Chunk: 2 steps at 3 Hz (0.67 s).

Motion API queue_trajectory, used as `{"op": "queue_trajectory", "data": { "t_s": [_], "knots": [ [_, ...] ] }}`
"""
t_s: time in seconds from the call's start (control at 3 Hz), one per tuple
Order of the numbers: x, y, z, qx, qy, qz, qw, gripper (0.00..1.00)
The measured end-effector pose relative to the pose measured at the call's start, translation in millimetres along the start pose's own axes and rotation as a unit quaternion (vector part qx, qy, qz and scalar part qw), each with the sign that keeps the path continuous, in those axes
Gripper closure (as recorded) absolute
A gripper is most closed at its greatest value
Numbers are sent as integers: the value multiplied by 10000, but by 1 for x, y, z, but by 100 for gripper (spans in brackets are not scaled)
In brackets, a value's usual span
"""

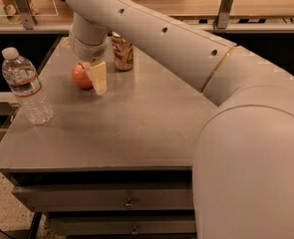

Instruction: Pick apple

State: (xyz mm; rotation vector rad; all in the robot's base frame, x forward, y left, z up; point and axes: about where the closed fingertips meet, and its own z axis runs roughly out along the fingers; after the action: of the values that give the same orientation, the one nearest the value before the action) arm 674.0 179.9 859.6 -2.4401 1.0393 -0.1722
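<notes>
— What sits nearest?

— The robot's white arm (246,148) fills the near right. Drawers (129,202) run under the front of the grey table (136,128).

— And on the tabletop?

— A clear water bottle (26,86) stands upright by the left edge. Farther in, toward the far left, the apple (80,75) rests on the table (round, orange-red). The gripper (97,77) hangs at the apple's right side and overlaps its edge in this view.

— Is the claw spread or pinching the fruit?

— It is spread, but contact with the apple is unclear.

— Anything beyond?

— A golden-tan can (122,54) stands upright just right of the apple and a little farther back, partly behind the arm. A wooden counter (186,6) crosses the far side.
</notes>
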Motion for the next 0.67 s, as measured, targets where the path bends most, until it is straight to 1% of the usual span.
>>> {"op": "queue_trajectory", "data": {
  "t_s": [0.33, 0.67],
  "knots": [
    [-5, -1, 6, -15, -104, -19, 9999, 19],
    [-9, -1, 12, -116, -70, -48, 9999, 41]
  ]
}}
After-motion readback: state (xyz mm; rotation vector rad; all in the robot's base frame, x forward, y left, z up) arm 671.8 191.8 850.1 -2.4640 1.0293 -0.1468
